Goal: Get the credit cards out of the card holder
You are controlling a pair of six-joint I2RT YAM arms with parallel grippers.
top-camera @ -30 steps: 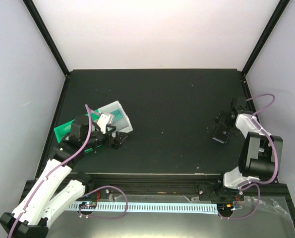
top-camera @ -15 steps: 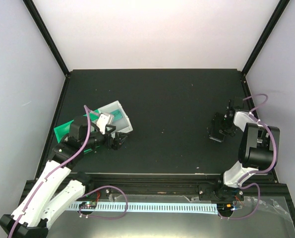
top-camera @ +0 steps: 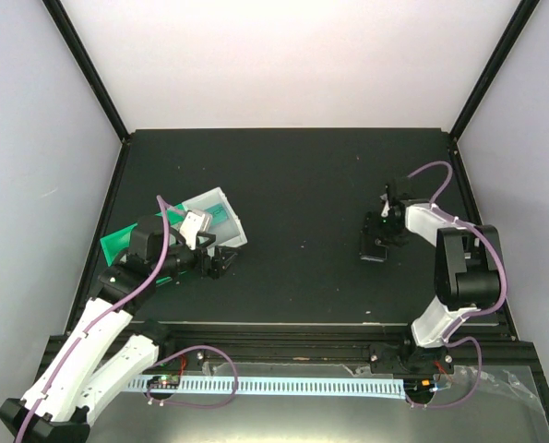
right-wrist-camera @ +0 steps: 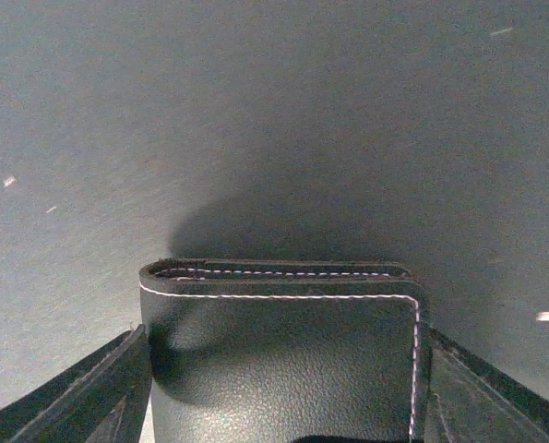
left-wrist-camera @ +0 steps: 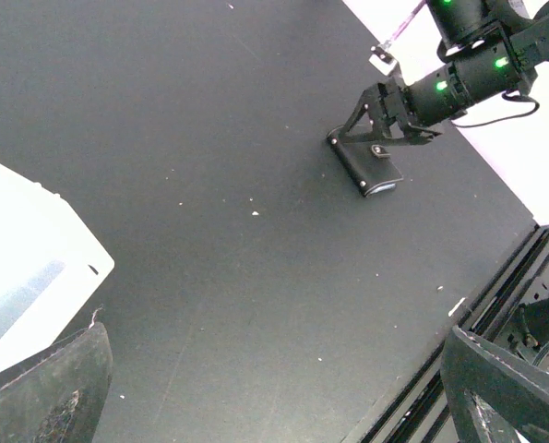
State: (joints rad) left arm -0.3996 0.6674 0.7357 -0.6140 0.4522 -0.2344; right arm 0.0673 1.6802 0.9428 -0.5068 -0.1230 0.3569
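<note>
- The holder (right-wrist-camera: 283, 351) (black, grained, white stitching) is folded shut in the right gripper, moving leftward over the right half of the table (top-camera: 302, 175).
- The right gripper (top-camera: 376, 244) is reaching down around it. One finger (right-wrist-camera: 80, 397) is sitting close against each side, with the holder between them. They are holding it.
- The left gripper (left-wrist-camera: 274, 392) is hovering at the left of the table with its jaws spread wide, holding nothing.
- Just beside it, a white bin (top-camera: 209, 199) is sitting tilted next to a green tray (top-camera: 117, 243) — a teal patch (top-camera: 220, 214) is showing inside the bin, too small to identify.
</note>
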